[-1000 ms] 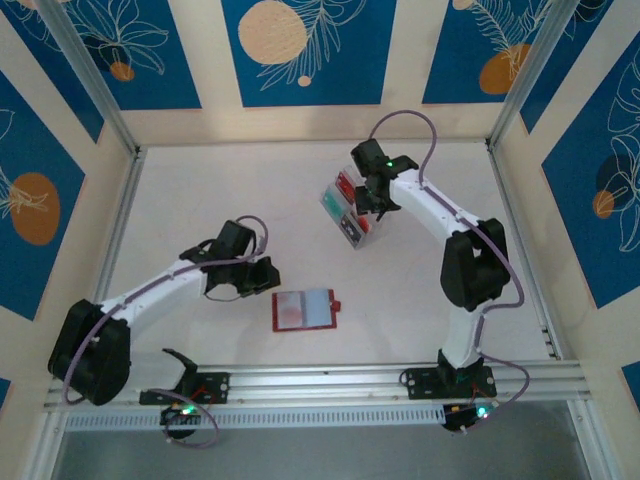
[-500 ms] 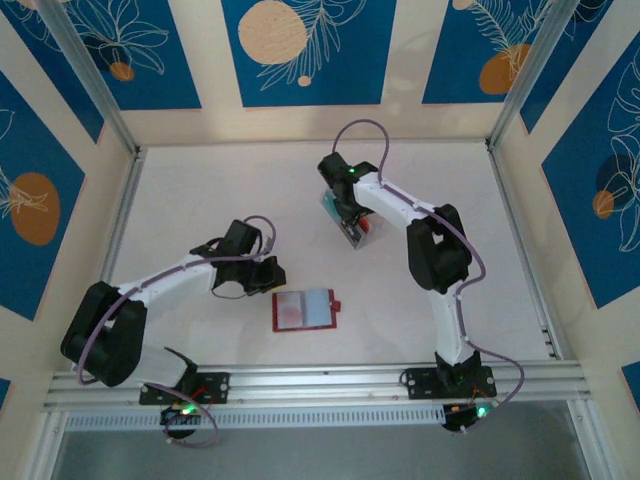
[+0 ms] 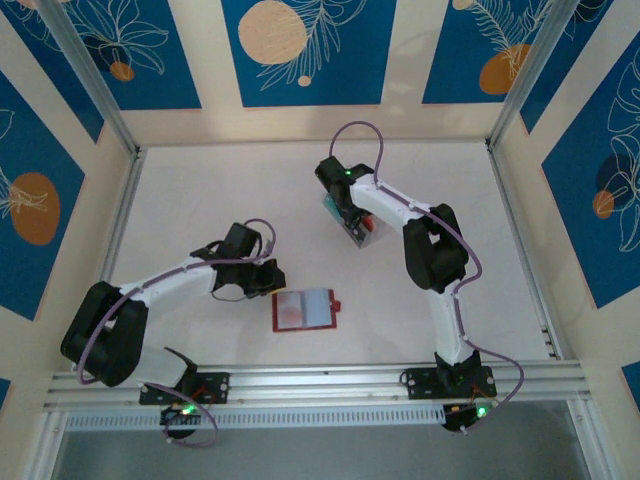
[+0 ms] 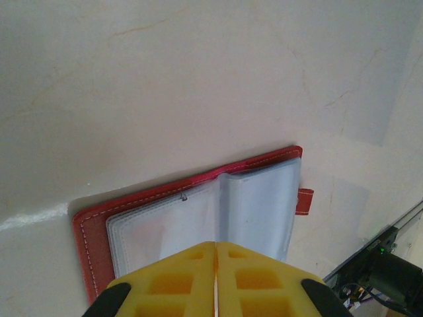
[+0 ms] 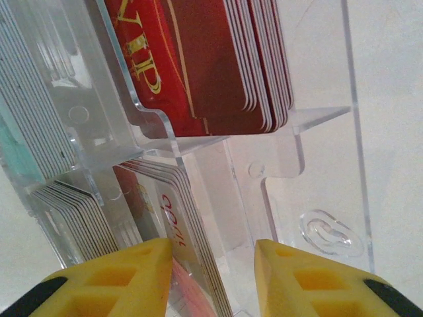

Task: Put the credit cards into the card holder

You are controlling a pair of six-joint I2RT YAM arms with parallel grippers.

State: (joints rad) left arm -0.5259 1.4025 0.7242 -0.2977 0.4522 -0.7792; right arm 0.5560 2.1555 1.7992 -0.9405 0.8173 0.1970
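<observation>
The card holder (image 3: 305,310) lies open on the table, red with pale clear pockets (image 4: 198,218) and a small tab (image 4: 305,201). My left gripper (image 3: 270,279) sits just left of it, shut and empty (image 4: 216,246), its tips by its far left corner. The credit cards stand on edge in a clear compartment box (image 3: 362,232). One compartment holds red cards (image 5: 198,59). Pale ones (image 5: 178,218) fill the nearer one. My right gripper (image 5: 215,254) is open and reaches down into the box. Its left finger (image 5: 132,274) rests against the pale stack, and its right finger (image 5: 304,274) stands clear.
More pale and teal cards (image 5: 33,132) fill the box's left compartments. Clear dividers (image 5: 165,132) stand close around my right fingers. An aluminium rail (image 3: 330,382) runs along the near edge, and walls close in the table (image 3: 200,200).
My right gripper has swung left over the box and come down into it, its jaws narrowing. The left gripper crept slightly toward the card holder and stayed shut.
</observation>
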